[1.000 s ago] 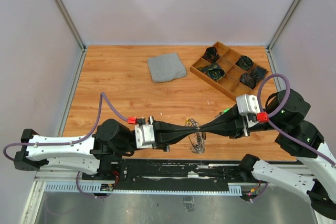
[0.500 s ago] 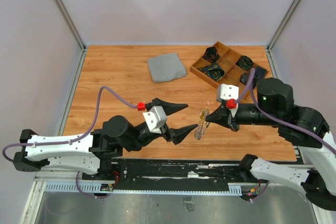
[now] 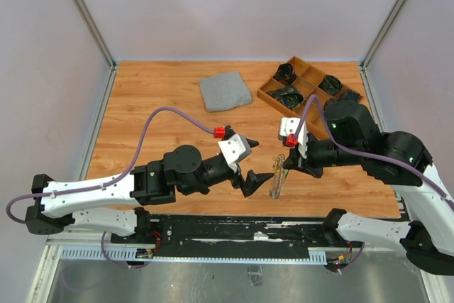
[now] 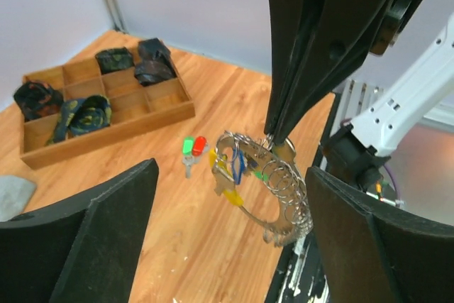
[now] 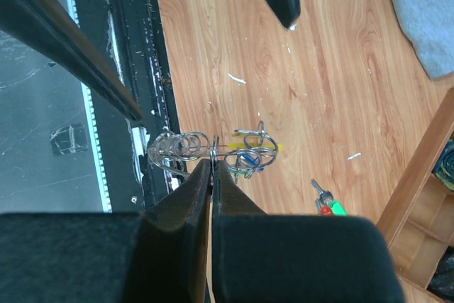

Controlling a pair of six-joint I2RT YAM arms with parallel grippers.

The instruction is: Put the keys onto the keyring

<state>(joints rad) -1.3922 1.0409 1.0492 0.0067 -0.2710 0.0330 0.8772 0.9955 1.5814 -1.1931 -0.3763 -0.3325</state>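
1. A folded grey cloth (image 3: 225, 92) lies on the wooden table (image 3: 149, 104), just left of the brown wooden divider tray (image 3: 280, 109).
2. The left arm reaches from the table's near-left edge towards the tray, with a lilac cable arching over its forearm. Its wrist is rolled so that one finger sits above the other in the overhead view.
3. The left gripper (image 3: 250, 167) is released. Its black fingers are spread wide, on the near-left side of the tray and well apart from it.
4. The thin, silvery, coiled metal keyring (image 4: 280, 189) hangs in the air on the tray's near side. From overhead it is only a narrow glinting strip. The left wrist view shows its stacked loops and a blue-headed key (image 4: 240, 164) and a yellow-headed key (image 4: 230, 193) hanging on it. That view also shows the ring between the spread left fingers, touching neither.
5. The right gripper (image 5: 211, 164) is clenched on the top of the keyring, its two dark fingers pressed together on the wire. The right arm folds in from the near-right corner. Its forearm crosses in front of the tray's near edge and the wrist points left and downward.
6. Two loose keys, one green-headed and one red-headed (image 4: 193, 148), lie side by side on the table between the hanging ring and the tray. Both wrist views show them, but in the overhead view the right arm covers that spot.
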